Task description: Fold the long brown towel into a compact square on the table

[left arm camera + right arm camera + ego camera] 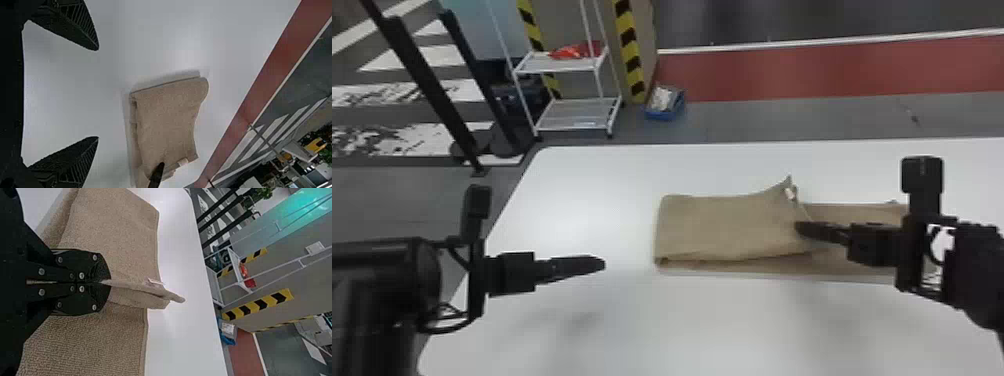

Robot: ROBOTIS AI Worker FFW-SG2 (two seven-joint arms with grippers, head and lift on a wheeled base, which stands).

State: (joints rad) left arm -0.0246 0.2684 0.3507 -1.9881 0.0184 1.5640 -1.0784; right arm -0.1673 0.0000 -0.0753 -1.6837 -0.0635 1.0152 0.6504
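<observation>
Towel (727, 225) lay on surface (582, 200), edge pinched in my right pincer (798, 229); my left pincer (603, 263) hung spread, apart from towel.

I can read no words, brands or numbers. At two o'clock on the folded part of the towel (722, 225) I see a small white tag (790, 193), any print on it too small for me to make out. Between ten and eleven o'clock from the towel, yellow-and-black warning stripes (630, 55) mark the edges of a panel (646, 35).
</observation>
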